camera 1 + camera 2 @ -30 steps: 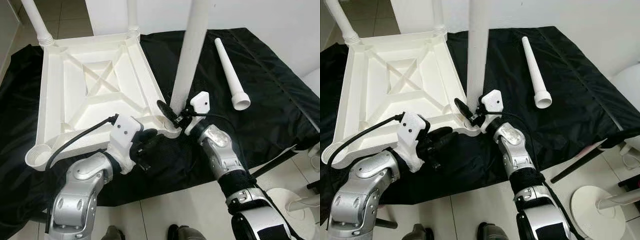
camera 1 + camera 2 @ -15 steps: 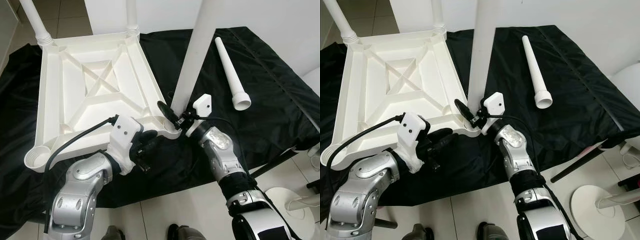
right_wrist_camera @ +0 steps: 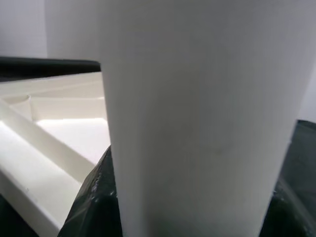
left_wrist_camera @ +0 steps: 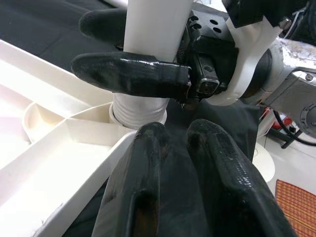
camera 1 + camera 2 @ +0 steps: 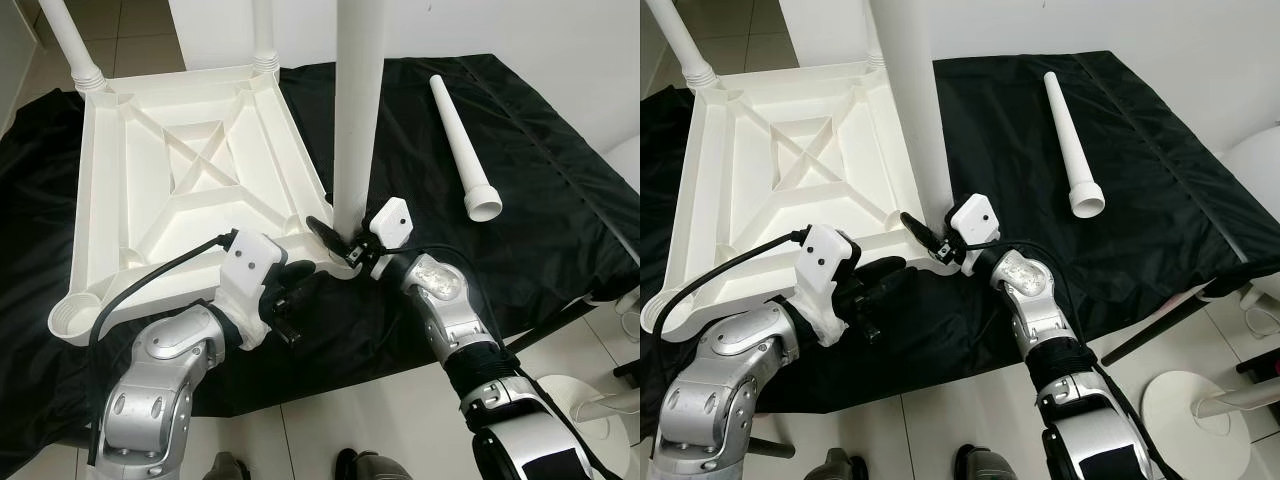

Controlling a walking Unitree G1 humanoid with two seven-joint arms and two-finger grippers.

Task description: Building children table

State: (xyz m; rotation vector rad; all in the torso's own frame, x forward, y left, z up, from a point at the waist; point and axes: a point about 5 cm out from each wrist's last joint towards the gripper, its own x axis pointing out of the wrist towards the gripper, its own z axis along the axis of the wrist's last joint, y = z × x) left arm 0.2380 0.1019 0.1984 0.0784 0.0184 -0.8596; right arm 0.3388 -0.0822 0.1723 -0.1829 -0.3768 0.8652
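Observation:
A white table top (image 5: 100, 190) lies upside down on a black cloth (image 5: 540, 220). At its near right corner a white leg (image 5: 357, 110) stands upright, its threaded end (image 4: 138, 111) in the corner socket. My right gripper (image 5: 335, 240) is shut on this leg just above the socket; one finger (image 4: 133, 74) wraps across it. The leg (image 3: 197, 123) sits very close to the right wrist camera. My left gripper (image 5: 295, 285) is open with nothing in it, low beside the same corner, just off the table top's near edge. A loose leg (image 5: 462, 150) lies on the cloth to the right.
Two fitted legs (image 5: 70, 40) (image 5: 264, 30) rise from the far corners. The near left corner socket (image 5: 75, 320) has no leg in it. The cloth's front edge runs just behind my arms. A round white stand base (image 5: 1200, 410) and a dark rod (image 5: 1160, 320) are on the floor at right.
The leg in my right gripper leaned to the right before; now it stands straight up. The right wrist has shifted slightly left. The left arm has stayed put.

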